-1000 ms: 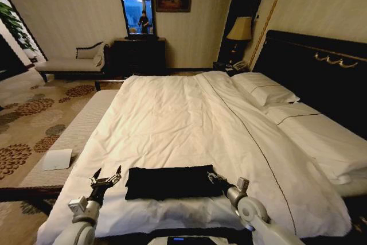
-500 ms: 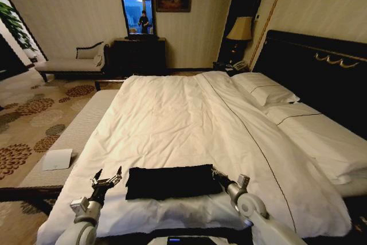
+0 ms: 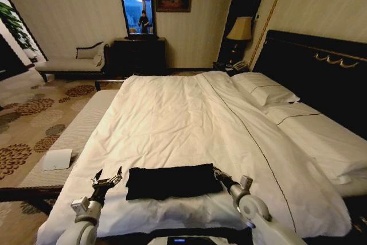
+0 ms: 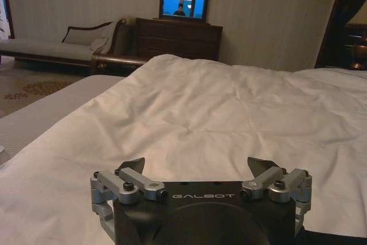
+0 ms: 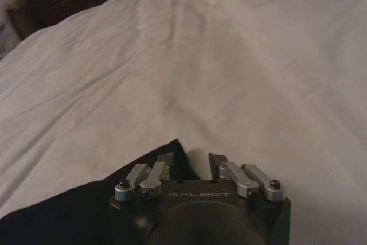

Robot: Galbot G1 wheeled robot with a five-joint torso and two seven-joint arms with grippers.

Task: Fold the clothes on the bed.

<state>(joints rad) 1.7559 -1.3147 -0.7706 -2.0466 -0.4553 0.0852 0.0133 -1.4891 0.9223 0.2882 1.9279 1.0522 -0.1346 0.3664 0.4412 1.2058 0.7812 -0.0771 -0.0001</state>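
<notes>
We see black T-shirt (image 3: 172, 181) lying as flat folded band near foot of bed (image 3: 189, 119). Left gripper (image 3: 106, 179) spread, just beside its left end. Right gripper (image 3: 220, 176) partly parted at right corner, likely positioned for next fold.

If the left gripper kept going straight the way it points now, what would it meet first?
Probably only the white duvet. The left gripper, open, points up the bed beside the black T-shirt, not at it; height above the duvet is unclear.

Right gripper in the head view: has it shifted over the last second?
Yes, slightly. The right gripper has moved slightly away from the robot and a little rightward at the shirt's right corner; the shirt and duvet seam stayed put.
</notes>
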